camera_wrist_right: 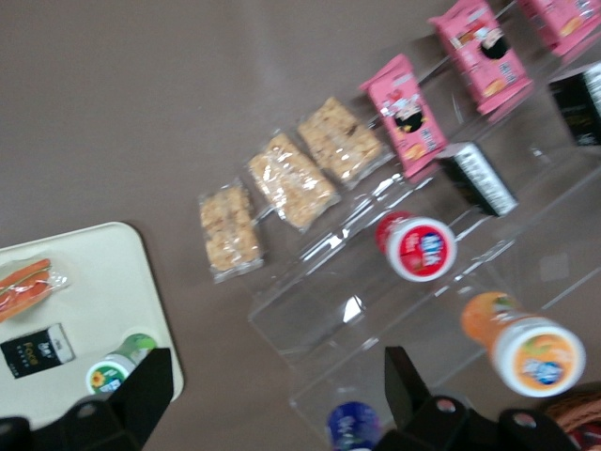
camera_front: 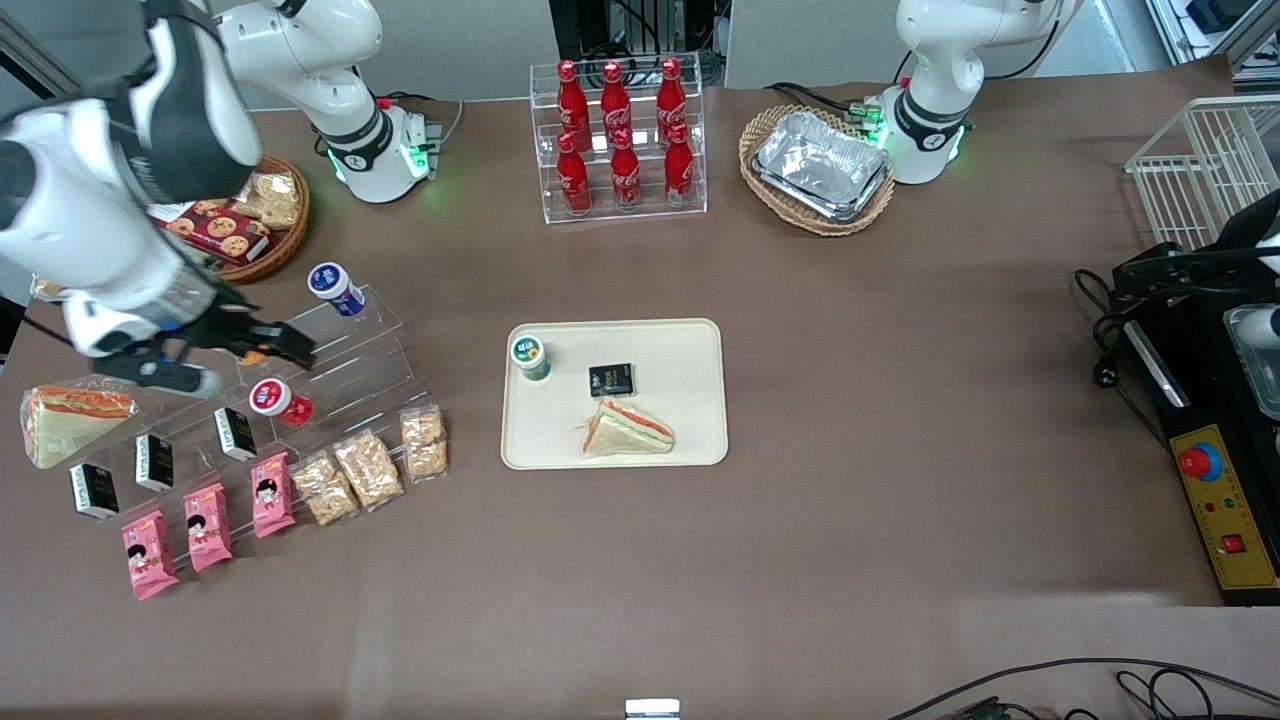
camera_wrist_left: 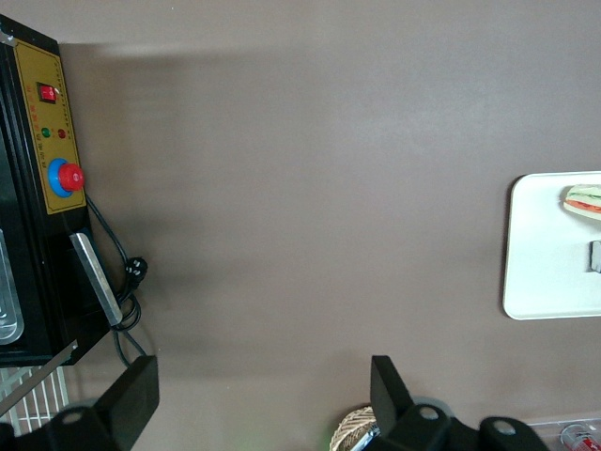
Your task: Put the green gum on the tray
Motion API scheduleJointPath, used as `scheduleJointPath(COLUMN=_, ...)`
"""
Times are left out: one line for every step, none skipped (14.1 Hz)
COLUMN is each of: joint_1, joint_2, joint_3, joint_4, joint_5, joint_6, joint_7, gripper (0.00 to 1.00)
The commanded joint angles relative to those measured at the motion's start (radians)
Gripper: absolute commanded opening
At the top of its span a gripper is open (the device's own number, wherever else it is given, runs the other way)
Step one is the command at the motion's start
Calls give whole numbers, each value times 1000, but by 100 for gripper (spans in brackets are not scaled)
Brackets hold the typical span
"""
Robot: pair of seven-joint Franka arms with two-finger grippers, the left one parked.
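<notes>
The green gum (camera_front: pixel 529 356) stands upright on the cream tray (camera_front: pixel 690 345), in the tray corner nearest the working arm's end. In the right wrist view the green gum (camera_wrist_right: pixel 117 369) shows its white-rimmed lid on the tray (camera_wrist_right: pixel 84 282). My right gripper (camera_front: pixel 285 345) hangs over the clear stepped shelf (camera_front: pixel 350 360), well apart from the tray. It is open, its two black fingers (camera_wrist_right: pixel 150 385) spread wide with nothing between them. The tray's edge (camera_wrist_left: pixel 545 254) also shows in the left wrist view.
On the tray lie a sandwich (camera_front: pixel 628 430) and a black packet (camera_front: pixel 611 380). The shelf holds a blue-lidded bottle (camera_front: pixel 335 288), a red bottle (camera_front: pixel 278 402), an orange bottle (camera_wrist_right: pixel 523 346), snack bags (camera_front: pixel 368 468) and pink packets (camera_front: pixel 208 525). A cola rack (camera_front: pixel 620 135) and a foil-tray basket (camera_front: pixel 820 165) stand farther back.
</notes>
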State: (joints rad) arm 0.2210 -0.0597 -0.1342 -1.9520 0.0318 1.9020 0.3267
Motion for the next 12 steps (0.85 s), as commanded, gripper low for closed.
scheduleJointPath(joint_1=-55, joint_2=15, joint_3=-50, joint_4=114, joint_5=2, joint_6=-113, joint_7=-139, gripper=100)
scheduleJointPath(joint_1=-80, joint_2=20, joint_3=-50, joint_4=149, joint_5=3, joint_6=-138, joint_7=-164, gripper=100)
scheduleJointPath(joint_1=-95, joint_2=24, joint_3=-50, joint_4=188, joint_5=5, joint_6=-170, joint_7=-173, gripper=100)
scheduleJointPath(joint_1=-109, joint_2=32, joint_3=-48, joint_4=232, joint_5=7, joint_6=-214, joint_7=-173, gripper=100)
scheduleJointPath(joint_1=-121, joint_2=44, joint_3=-50, joint_4=286, joint_5=7, joint_6=-266, joint_7=-173, gripper=100)
scheduleJointPath(joint_1=-136, joint_2=63, joint_3=-50, joint_4=338, joint_5=8, joint_6=-314, joint_7=-173, gripper=100)
scheduleJointPath(joint_1=-150, joint_2=80, joint_3=-50, joint_4=385, joint_5=19, joint_6=-355, joint_7=-173, gripper=100)
scheduleJointPath(joint_1=-161, joint_2=90, joint_3=-50, joint_4=407, joint_5=43, joint_6=-385, joint_7=-173, gripper=100)
scheduleJointPath(joint_1=-178, joint_2=90, joint_3=-45, joint_4=412, joint_5=59, joint_6=-394, joint_7=-173, gripper=100)
scheduleJointPath(joint_1=-192, joint_2=87, joint_3=-38, joint_4=413, joint_5=60, joint_6=-399, joint_7=-173, gripper=100)
scheduleJointPath(joint_1=-192, joint_2=84, joint_3=-38, joint_4=413, joint_5=60, joint_6=-409, joint_7=-173, gripper=100)
scheduleJointPath(joint_1=-189, joint_2=83, joint_3=-38, joint_4=412, joint_5=62, joint_6=-419, joint_7=-173, gripper=100)
